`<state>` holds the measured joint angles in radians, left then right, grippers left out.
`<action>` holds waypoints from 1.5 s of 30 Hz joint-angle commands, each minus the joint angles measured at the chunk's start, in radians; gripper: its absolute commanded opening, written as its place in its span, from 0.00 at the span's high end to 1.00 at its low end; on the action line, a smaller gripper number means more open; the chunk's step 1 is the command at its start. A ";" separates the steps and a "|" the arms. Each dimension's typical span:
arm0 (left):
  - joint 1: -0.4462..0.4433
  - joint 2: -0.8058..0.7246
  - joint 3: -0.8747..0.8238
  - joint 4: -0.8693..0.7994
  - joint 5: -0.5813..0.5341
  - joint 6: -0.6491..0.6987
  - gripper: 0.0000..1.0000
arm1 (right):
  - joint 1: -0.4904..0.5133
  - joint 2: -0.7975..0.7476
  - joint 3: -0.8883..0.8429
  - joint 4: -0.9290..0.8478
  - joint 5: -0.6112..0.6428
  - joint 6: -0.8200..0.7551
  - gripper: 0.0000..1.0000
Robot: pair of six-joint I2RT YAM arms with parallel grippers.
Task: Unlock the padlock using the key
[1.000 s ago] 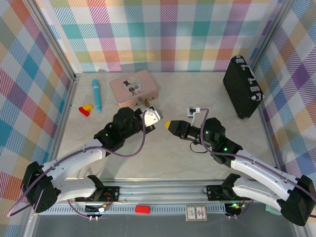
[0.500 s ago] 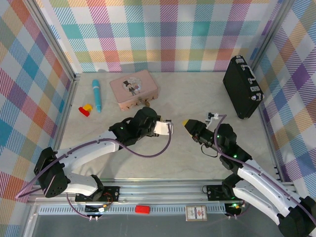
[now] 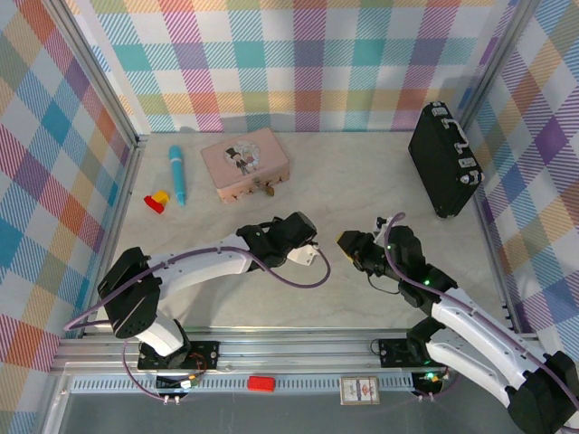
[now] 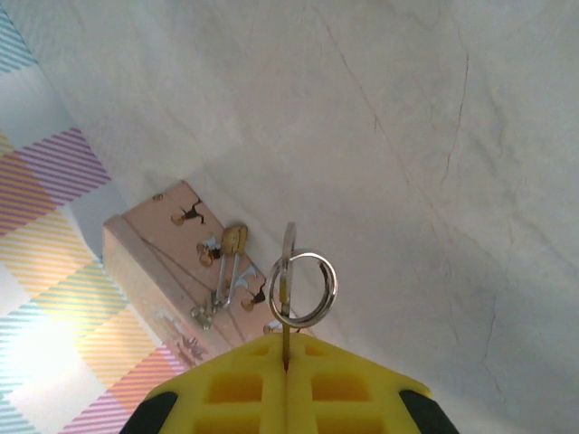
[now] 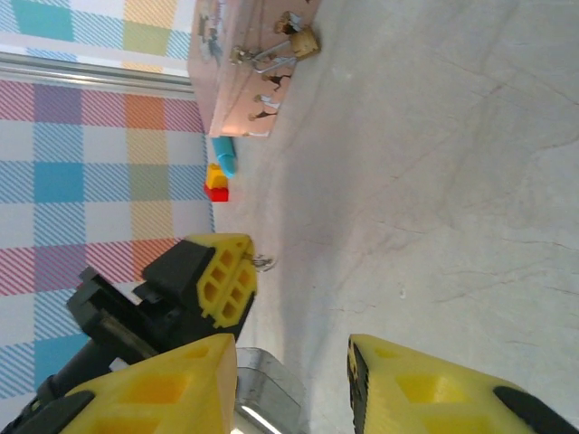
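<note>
The padlock [image 4: 233,240], brass with a thin silver shackle, hangs on the front latch of the pink tin box [image 4: 158,258]. I also see the padlock [image 5: 303,41] on the box [image 5: 237,86] in the right wrist view, and the padlock [image 3: 265,188] from above. My left gripper [image 4: 288,351] is shut on the key [image 4: 288,271], which stands edge-on with its ring [image 4: 306,289] above the fingertips, a short way from the padlock. From above, the left gripper [image 3: 306,235] sits mid-table in front of the box. My right gripper [image 3: 348,242] is beside it, open [image 5: 294,384] and empty.
A black case [image 3: 443,158] stands at the back right. A blue pen [image 3: 176,174] and a red and yellow brick [image 3: 157,201] lie left of the box. Plaid walls close in the back and both sides. The left gripper's yellow fingers [image 5: 226,280] are close ahead of my right fingers.
The left gripper has swung down and nearer, away from the box, keeping the key. The right gripper has drawn back to the right and slightly nearer.
</note>
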<state>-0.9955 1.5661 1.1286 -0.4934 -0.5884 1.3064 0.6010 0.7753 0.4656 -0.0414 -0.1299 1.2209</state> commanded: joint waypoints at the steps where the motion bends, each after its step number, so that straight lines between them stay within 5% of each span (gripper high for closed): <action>1: -0.070 0.014 0.008 -0.053 -0.059 0.019 1.00 | -0.005 -0.003 0.022 -0.045 0.024 0.018 0.62; 6: -0.018 0.056 -0.027 -0.033 -0.078 -0.033 1.00 | -0.006 0.000 0.019 -0.049 0.026 0.017 0.61; 13: -0.077 0.058 -0.020 0.007 -0.099 -0.059 1.00 | -0.007 0.028 0.012 -0.049 0.005 0.009 0.61; 22: -0.077 -0.224 -0.298 0.546 0.081 0.008 1.00 | -0.007 0.097 0.011 0.049 -0.081 0.044 0.66; 31: -0.042 -0.267 -0.369 0.865 0.286 -0.031 1.00 | 0.040 0.141 0.027 0.274 -0.157 0.089 0.66; 45: 0.043 -0.287 -0.396 0.888 0.428 -0.056 1.00 | 0.059 -0.035 -0.022 0.301 -0.039 0.119 0.61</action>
<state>-0.9657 1.3064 0.7429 0.3687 -0.2169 1.2716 0.6559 0.7532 0.4316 0.2451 -0.1940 1.3319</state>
